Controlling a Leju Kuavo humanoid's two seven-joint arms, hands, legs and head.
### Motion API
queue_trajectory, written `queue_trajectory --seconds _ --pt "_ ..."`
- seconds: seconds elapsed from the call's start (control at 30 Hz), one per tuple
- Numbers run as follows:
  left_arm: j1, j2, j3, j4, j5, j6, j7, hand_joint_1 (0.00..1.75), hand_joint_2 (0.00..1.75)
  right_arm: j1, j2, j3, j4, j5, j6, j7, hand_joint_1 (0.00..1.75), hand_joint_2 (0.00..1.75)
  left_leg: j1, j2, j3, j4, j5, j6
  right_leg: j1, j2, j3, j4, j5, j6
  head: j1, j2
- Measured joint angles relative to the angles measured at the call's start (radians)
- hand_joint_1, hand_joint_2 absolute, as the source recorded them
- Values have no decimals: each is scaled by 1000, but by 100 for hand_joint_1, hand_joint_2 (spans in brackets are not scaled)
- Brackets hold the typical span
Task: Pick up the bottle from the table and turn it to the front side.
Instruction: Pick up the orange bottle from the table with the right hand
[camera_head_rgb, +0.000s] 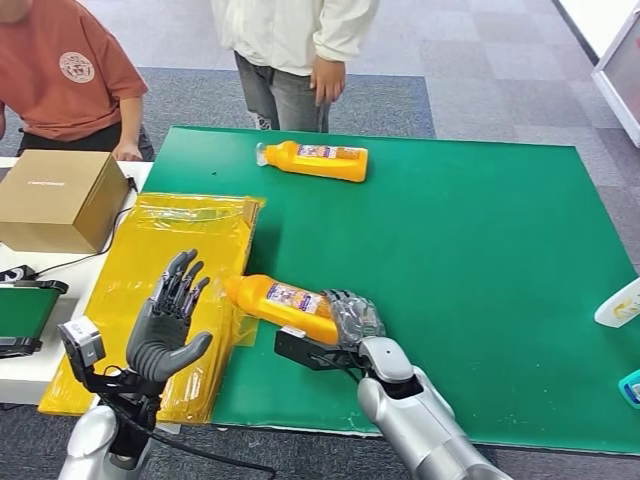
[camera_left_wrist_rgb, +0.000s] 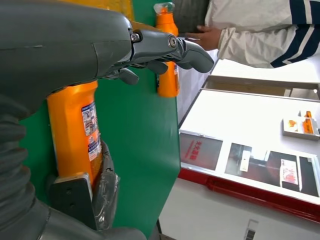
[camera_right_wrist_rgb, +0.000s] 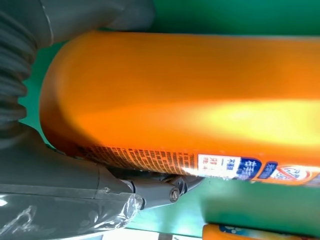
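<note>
Right hand: right hand (camera_head_rgb: 353, 318) clamped round the base of the near orange bottle (camera_head_rgb: 283, 303), which lies tilted, neck toward the left, over the green mat (camera_head_rgb: 468, 250).
Left hand: left hand (camera_head_rgb: 167, 320) holds nothing, fingers spread, above the yellow bags (camera_head_rgb: 151, 250).
Right wrist view: label text on the held bottle (camera_right_wrist_rgb: 188, 100).
Far bottle: second orange bottle (camera_head_rgb: 313, 160) lying near the far edge.
Left wrist view: a person's hand (camera_left_wrist_rgb: 205, 37) beside that far bottle (camera_left_wrist_rgb: 168, 50).
Far left: cardboard box (camera_head_rgb: 56, 200).

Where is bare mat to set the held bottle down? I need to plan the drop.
Free: the green mat right of the right hand, and between the held bottle and the far bottle. Crowded: the left edge, with the yellow bags and left hand.
</note>
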Motion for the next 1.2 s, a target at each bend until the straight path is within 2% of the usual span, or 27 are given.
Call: queue_trajectory --seconds 0.47,0.57,0.73,0.93,1.07,1.2 --pt "0 0 0 0 1 6 3 0 175 -2 4 -24 10 -58 -8 -33 175 175 0 0 0 0 0 0 0 0 0 0 0 0 0 0" --pt "1 1 0 0 2 7 3 0 175 1 4 -54 8 -148 -2 -90 175 175 0 0 0 0 0 0 0 0 0 0 0 0 0 0" --pt "15 5 3 0 2 16 -16 0 175 40 -9 -123 -53 -353 51 -232 175 175 0 0 -1 0 0 0 0 0 0 0 0 0 0 0" --pt "48 23 13 -9 -2 24 -51 0 175 136 -72 -177 -260 -589 131 -367 175 175 -1 0 -3 0 0 1 0 0 -1 0 -1 1 0 0" --pt "65 31 25 -22 -7 25 -64 0 175 195 -108 -204 -403 -680 148 -421 175 175 -1 0 -4 0 -1 1 0 0 -2 0 -1 1 0 0" --pt "70 34 28 -31 48 14 -62 0 175 239 -119 -220 -521 -740 140 -489 175 175 0 0 -4 0 -1 1 0 0 -3 0 -1 1 0 0"
